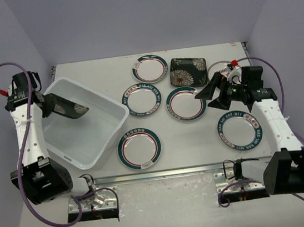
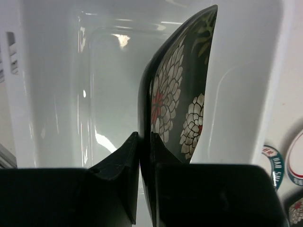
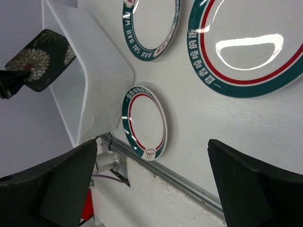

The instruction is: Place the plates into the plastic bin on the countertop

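My left gripper (image 1: 49, 106) is shut on the edge of a square black plate with white flowers (image 1: 67, 109), holding it tilted over the white plastic bin (image 1: 96, 133). In the left wrist view the black plate (image 2: 182, 90) stands on edge between the fingers (image 2: 124, 161), with the bin's inside (image 2: 57, 94) behind it. Several round teal-rimmed plates lie on the countertop (image 1: 195, 147), among them one (image 1: 186, 103) just left of my open right gripper (image 1: 207, 98). A second black plate (image 1: 187, 71) lies at the back. The right gripper (image 3: 154, 184) holds nothing.
A round plate (image 1: 139, 147) lies close to the bin's near right corner and the metal rail (image 1: 165, 173). Another plate (image 1: 239, 130) lies beside the right arm. A plate (image 1: 217, 70) is partly hidden behind the right wrist. Grey walls enclose the table.
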